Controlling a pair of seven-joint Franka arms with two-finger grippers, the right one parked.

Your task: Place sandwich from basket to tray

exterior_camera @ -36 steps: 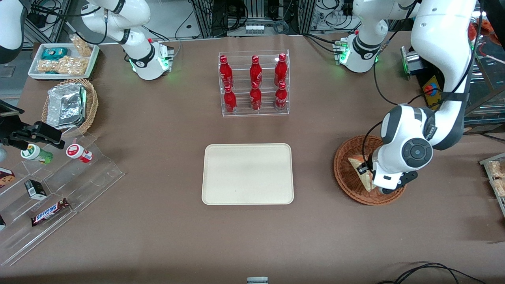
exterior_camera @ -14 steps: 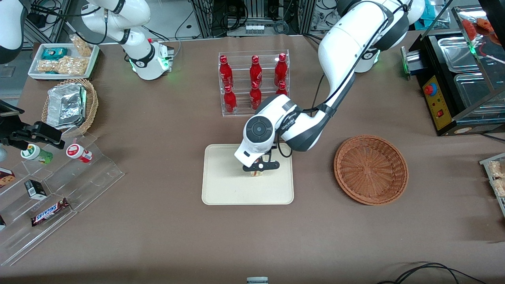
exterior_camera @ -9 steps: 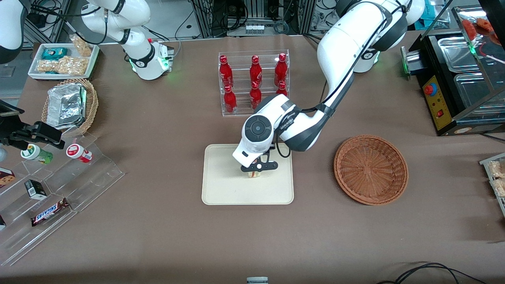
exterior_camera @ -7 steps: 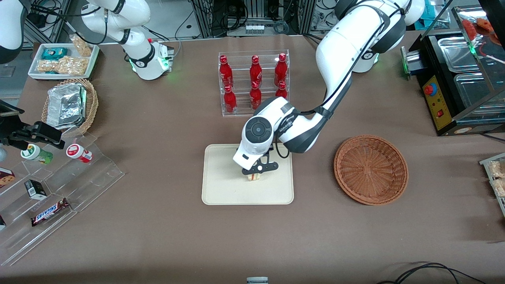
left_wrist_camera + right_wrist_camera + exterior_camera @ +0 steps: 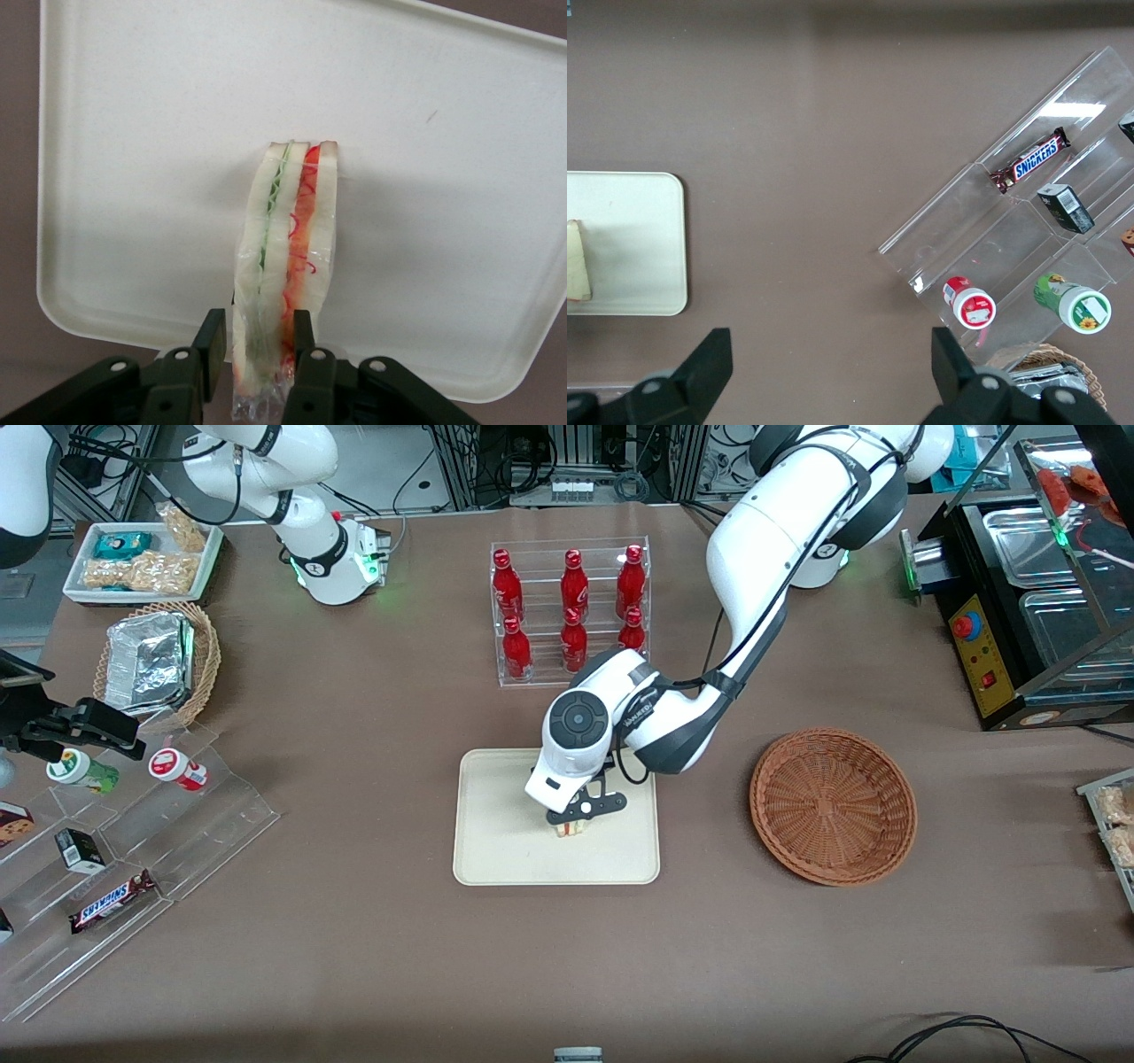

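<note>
While the gripper is hanging over the tray, its jaws are pinching the sandwich. Next it needs to let go gently.

Brown table, tray, basket, bottle rack, gripper above tray

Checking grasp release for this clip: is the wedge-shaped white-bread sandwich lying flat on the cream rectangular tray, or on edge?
On edge: the sandwich stands with filling layers showing, clamped by the gripper over the tray.
</note>
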